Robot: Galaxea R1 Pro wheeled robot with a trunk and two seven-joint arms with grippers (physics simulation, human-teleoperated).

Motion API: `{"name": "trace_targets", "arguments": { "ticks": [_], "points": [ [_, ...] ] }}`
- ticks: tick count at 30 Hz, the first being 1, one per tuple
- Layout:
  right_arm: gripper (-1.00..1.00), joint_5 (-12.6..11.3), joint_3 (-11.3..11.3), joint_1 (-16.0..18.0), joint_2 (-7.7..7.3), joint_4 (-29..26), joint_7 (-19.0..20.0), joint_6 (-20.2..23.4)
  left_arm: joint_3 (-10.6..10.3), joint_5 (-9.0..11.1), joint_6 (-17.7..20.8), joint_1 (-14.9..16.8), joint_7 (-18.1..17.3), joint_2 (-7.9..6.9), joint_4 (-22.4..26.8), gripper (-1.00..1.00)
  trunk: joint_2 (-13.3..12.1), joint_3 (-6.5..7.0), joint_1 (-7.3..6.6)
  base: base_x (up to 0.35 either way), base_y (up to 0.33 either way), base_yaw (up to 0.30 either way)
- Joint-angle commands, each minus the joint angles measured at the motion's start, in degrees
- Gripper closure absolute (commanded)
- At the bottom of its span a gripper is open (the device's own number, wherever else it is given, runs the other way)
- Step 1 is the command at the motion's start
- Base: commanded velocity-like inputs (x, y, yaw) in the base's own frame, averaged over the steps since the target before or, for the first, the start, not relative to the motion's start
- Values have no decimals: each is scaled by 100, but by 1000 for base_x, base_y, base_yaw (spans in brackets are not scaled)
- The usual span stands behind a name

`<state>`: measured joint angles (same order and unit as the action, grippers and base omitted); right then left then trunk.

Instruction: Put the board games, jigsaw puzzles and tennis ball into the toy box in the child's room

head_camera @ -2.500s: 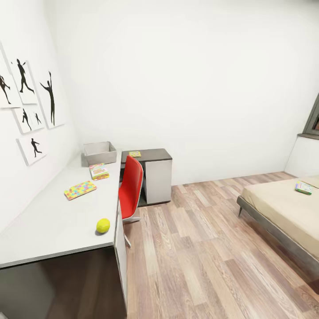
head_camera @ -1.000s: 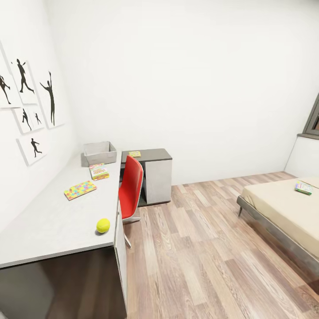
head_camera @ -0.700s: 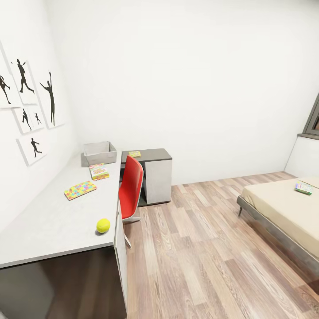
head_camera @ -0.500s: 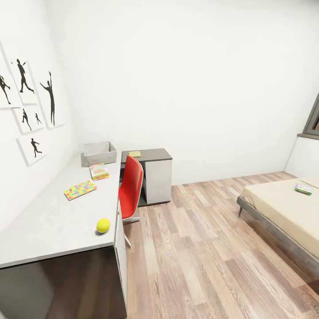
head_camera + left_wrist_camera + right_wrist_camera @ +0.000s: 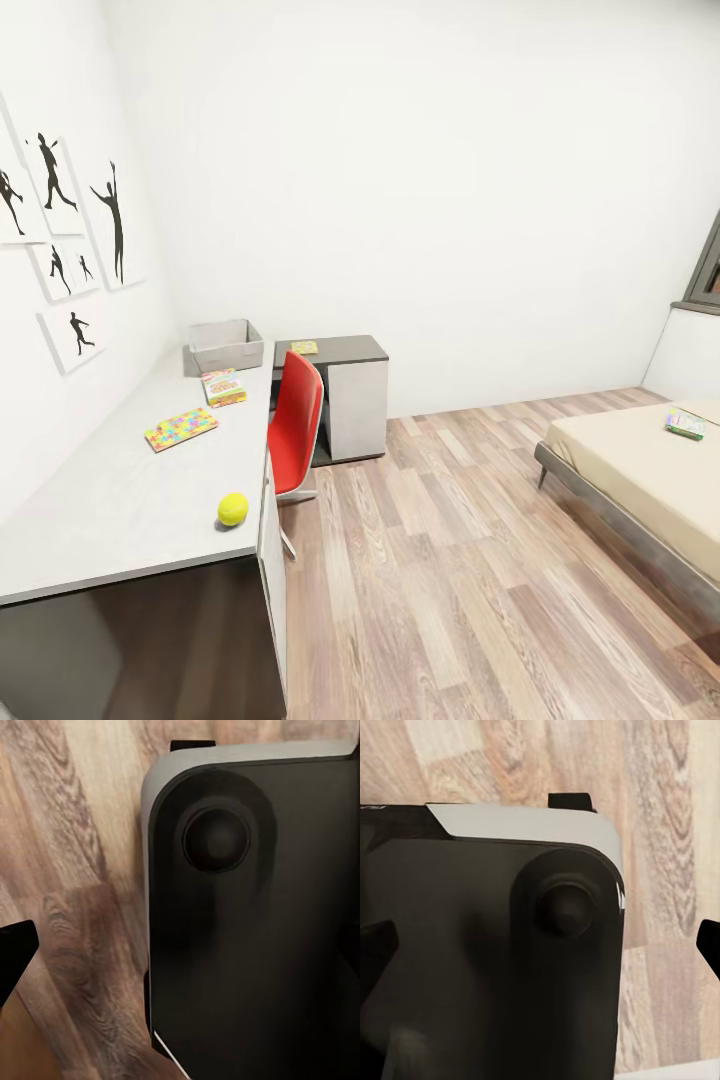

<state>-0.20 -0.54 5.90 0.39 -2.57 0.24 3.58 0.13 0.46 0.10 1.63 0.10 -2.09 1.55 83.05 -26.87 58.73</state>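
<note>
Looking across the child's room from the robot's head camera, a long white table [image 5: 120, 500] runs along the wall hung with black silhouette prints [image 5: 115, 222], and everything here is placed relative to that table. At its far end sits the light-grey toy box [image 5: 226, 345], open and apparently empty. Just in front of the box lies a lettered board game [image 5: 224, 387]; nearer along the tabletop lies a bright jigsaw puzzle [image 5: 181, 428]; nearest, close to the table's outer edge, rests the tennis ball [image 5: 233, 509]. A second small colourful panel [image 5: 305, 347], likely the other puzzle, lies on the dark-topped cabinet section beside the box. A red chair [image 5: 297, 425] stands against the table's open side. Well apart from the table, across the wood floor [image 5: 450, 560], is the beige bed [image 5: 650, 470] with one game box [image 5: 686, 424] on it. The wrist cameras face the robot's own dark base over floorboards; whether either claw is spread or pressed together cannot be told. No toy appears boxed yet. A sound approach would likely be to roll up to the table short of the chair, take the ball first, and grip it gently so it does not roll off the edge
</note>
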Motion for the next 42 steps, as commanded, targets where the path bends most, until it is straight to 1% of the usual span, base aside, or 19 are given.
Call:
{"name": "trace_targets", "arguments": {
  "ticks": [1, 14, 16, 17, 19, 22, 24, 27, 29, 30, 31, 33, 34, 35, 36, 38, 39, 41, 42],
  "points": [
    [-100, -3, -5, 16, 3, -19, 2, 70, 1, 7, 4, 34, 2, -2, 4, -100, 3, -6, 0, 0, 0, 0],
    [-100, -5, -7, 292, 20, -155, 2, 216, 56, 163, 132, 413, 16, -16, 11, -100, 3, -6, 0, 0, 0, 0],
    [-100, -1, -7, 444, 24, -175, 2, 236, 63, 203, 237, 562, 19, -35, 11, -100, 3, -6, 0, 0, 0, 0],
    [-100, -1, -7, 444, 24, -175, 2, 236, 63, 203, 237, 562, 19, -35, 11, -100, 3, -6, 0, 0, 0, 0],
    [-100, 5, -7, 656, 30, -187, 2, 286, 70, 231, 365, 740, 19, -61, 12, -100, 3, -6, 0, 0, 0, 0],
    [-100, 8, -7, 779, 34, -191, 0, 336, 73, 240, 435, 844, 17, -71, 14, -100, 3, -6, 0, 0, 0, 0],
    [-100, 16, -7, 1053, 46, -197, -2, 491, 74, 254, 577, 1084, 5, -87, 13, -100, 3, -6, 0, 0, 0, 0],
    [-100, 18, -7, 1202, 59, -200, -3, 595, 76, 259, 651, 1219, 0, -93, 13, -100, 3, -6, 0, 0, 0, 0],
    [-100, 17, -7, 1521, 85, -203, -4, 845, 78, 271, 800, 1509, -7, -100, 13, -100, 3, -6, 0, 0, 0, 0],
    [-100, 17, -7, 1521, 85, -203, -4, 845, 78, 271, 800, 1509, -7, -100, 13, -100, 3, -6, 0, 0, 0, 0],
    [-100, 13, -7, 1689, 97, -204, -5, 985, 79, 276, 882, 1661, -11, -94, 13, -100, 3, -6, 0, 0, 0, 0],
    [-100, 1, -9, 2029, 115, -206, -2, 1274, 81, 284, 1062, 1979, -17, -73, 14, -100, 3, -6, 0, 0, 0, 0],
    [-100, 1, -9, 2029, 115, -206, -2, 1274, 81, 284, 1062, 1979, -17, -73, 14, -100, 3, -6, 0, 0, 0, 0],
    [-100, -4, -10, 2190, 124, -206, -3, 1410, 81, 286, 1160, 2142, -19, -59, 16, -100, 3, -6, 0, 0, 0, 0],
    [-100, -4, -10, 2190, 124, -206, -3, 1410, 81, 286, 1160, 2142, -19, -59, 16, -100, 3, -6, 0, 0, 0, 0],
    [-100, -14, -12, 2495, 148, -214, -5, 1631, 82, 290, 1362, 2466, -27, -14, 18, -100, 3, -6, 0, 0, 0, 0],
    [-100, -14, -12, 2495, 148, -214, -5, 1631, 82, 290, 1362, 2466, -27, -14, 18, -100, 3, -6, 0, 0, 0, 0],
    [-100, -22, -14, 2772, 179, -234, -9, 1780, 83, 292, 1536, 2760, -38, 58, 19, -100, 3, -6, 0, 0, 0, 0],
    [-100, -22, -14, 2772, 179, -234, -9, 1780, 83, 292, 1536, 2760, -38, 58, 19, -100, 3, -6, 0, 0, 0, 0]
  ]
}}
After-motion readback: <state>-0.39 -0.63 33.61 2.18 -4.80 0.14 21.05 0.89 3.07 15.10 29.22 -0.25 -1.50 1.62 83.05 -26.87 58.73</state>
